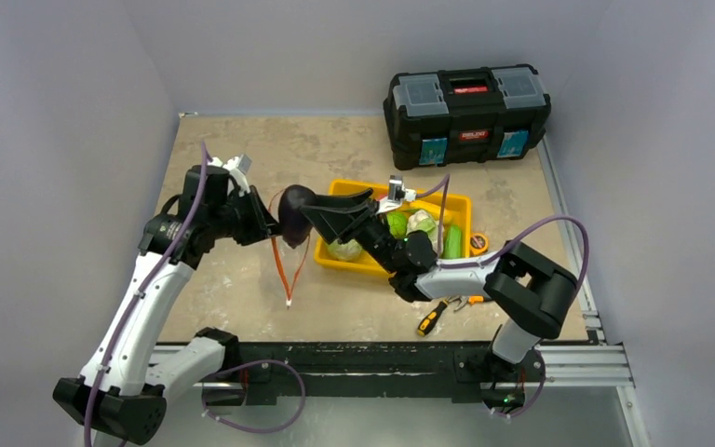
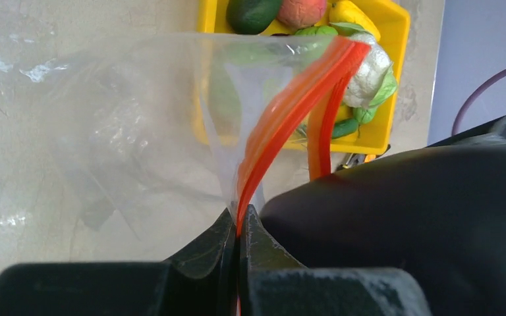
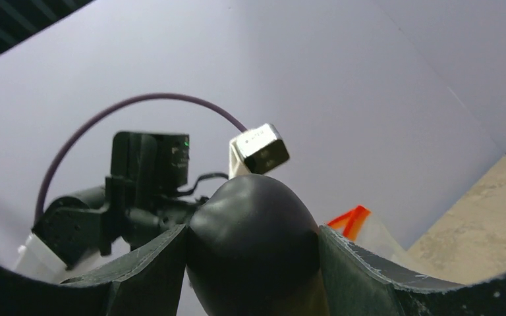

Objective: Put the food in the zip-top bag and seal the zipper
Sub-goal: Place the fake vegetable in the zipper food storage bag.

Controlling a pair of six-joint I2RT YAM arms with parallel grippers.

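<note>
1. The left gripper (image 2: 239, 222) has its fingers squeezed tight on the zipper (image 2: 283, 112). That is the red-orange strip along the mouth of the zip-top bag (image 2: 132, 125).
2. The clear bag hangs from that pinch over the left part of the table (image 1: 242, 298). Its mouth gapes a little, and the two red-orange strips are apart.
3. The right gripper (image 3: 252, 253) holds a dark purple eggplant (image 3: 250, 224). Its two fingers stand partly apart, and the eggplant fills the gap between them.
4. The eggplant is up in the air, right beside the bag's mouth on the right side. I cannot tell if its tip is inside the bag.
5. The yellow tray (image 2: 395, 46) sits in the middle of the table, to the right of the bag.
6. In the tray lie a green avocado (image 2: 253, 13), a red piece (image 2: 301, 10) and a yellow piece (image 2: 349, 13). There is also a white cauliflower (image 2: 369, 66) with green leaves and a green cucumber (image 2: 342, 128).
7. A black toolbox (image 1: 465, 112) with its lid shut stands at the far right of the table.
8. A screwdriver (image 1: 431, 318) and pliers (image 1: 465, 301) lie on the table, on the near side of the tray.
</note>
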